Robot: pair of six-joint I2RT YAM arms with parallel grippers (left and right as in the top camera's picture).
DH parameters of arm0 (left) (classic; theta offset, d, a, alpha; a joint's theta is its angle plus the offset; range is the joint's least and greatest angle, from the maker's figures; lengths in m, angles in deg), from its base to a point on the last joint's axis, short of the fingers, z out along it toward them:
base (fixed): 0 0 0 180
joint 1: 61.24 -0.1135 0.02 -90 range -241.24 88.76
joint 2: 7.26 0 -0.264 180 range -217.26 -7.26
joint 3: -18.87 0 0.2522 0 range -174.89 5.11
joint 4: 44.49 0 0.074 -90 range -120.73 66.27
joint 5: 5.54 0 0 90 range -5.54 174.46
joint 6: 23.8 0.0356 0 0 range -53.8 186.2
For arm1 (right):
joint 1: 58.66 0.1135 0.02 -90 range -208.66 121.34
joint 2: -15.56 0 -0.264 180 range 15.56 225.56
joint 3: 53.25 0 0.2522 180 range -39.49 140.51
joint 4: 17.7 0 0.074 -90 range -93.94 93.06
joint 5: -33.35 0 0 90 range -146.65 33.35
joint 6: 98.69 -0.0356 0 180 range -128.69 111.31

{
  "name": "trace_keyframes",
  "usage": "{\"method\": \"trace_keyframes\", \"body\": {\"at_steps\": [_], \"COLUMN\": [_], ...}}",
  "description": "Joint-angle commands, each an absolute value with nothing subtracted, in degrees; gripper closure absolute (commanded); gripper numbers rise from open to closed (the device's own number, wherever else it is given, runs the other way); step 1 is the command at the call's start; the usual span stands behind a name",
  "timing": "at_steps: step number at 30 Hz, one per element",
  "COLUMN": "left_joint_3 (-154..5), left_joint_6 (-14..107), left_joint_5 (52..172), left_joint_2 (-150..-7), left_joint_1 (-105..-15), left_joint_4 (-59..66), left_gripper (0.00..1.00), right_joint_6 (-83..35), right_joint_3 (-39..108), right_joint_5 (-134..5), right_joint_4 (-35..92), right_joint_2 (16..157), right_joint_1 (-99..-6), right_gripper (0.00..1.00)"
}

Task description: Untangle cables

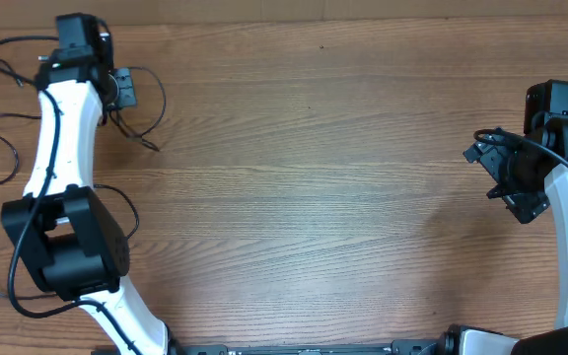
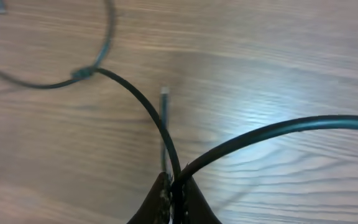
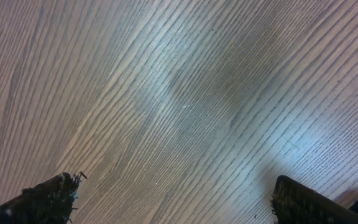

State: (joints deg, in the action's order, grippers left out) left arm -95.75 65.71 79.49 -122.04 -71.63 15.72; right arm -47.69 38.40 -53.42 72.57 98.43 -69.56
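Now, left claw tight on two cable strands; right claw wide apart.

Under everything you see a wooden table, its light brown top marked by fine grain running side to side in the overhead view, with soft pale glare showing on it in both wrist views.
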Motion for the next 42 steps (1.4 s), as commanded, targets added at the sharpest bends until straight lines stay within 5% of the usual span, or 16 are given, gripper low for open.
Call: {"method": "trace_keyframes", "body": {"at_steps": [1, 15, 16, 17, 18, 20, 42], "left_joint_3": [-95.4, -95.3, -95.3, -95.3, -95.3, -95.3, -96.5], "left_joint_6": [70.3, 76.9, 76.9, 76.9, 76.9, 76.9, 70.0], "left_joint_5": [93.7, 74.0, 74.2, 74.9, 75.7, 75.9, 90.3], "left_joint_2": [-121.9, -123.8, -123.8, -123.8, -123.8, -123.8, -101.2], "left_joint_1": [-70.9, -68.5, -68.4, -68.3, -68.0, -67.3, -66.4], "left_joint_4": [14.8, 7.4, 7.2, 7.0, 7.0, 7.4, 23.3], "left_gripper": [0.96, 0.95, 0.86, 0.65, 0.32, 0.0, 0.0], "right_joint_6": [-47.5, -47.5, -47.5, -47.5, -47.5, -47.5, -47.5], "right_joint_3": [39.6, 39.6, 39.6, 39.6, 39.6, 39.6, 39.6], "right_joint_5": [-52.9, -52.8, -52.9, -52.9, -52.8, -52.9, -52.9], "right_joint_4": [72.5, 72.5, 72.5, 72.5, 72.5, 72.5, 72.5], "right_joint_2": [97.3, 97.3, 97.3, 97.3, 97.3, 97.3, 97.3], "right_joint_1": [-70.0, -70.0, -70.0, -70.0, -70.0, -70.0, -70.0], "right_gripper": [0.0, 0.0, 0.0, 0.0, 0.0, 0.0, 0.0]}}
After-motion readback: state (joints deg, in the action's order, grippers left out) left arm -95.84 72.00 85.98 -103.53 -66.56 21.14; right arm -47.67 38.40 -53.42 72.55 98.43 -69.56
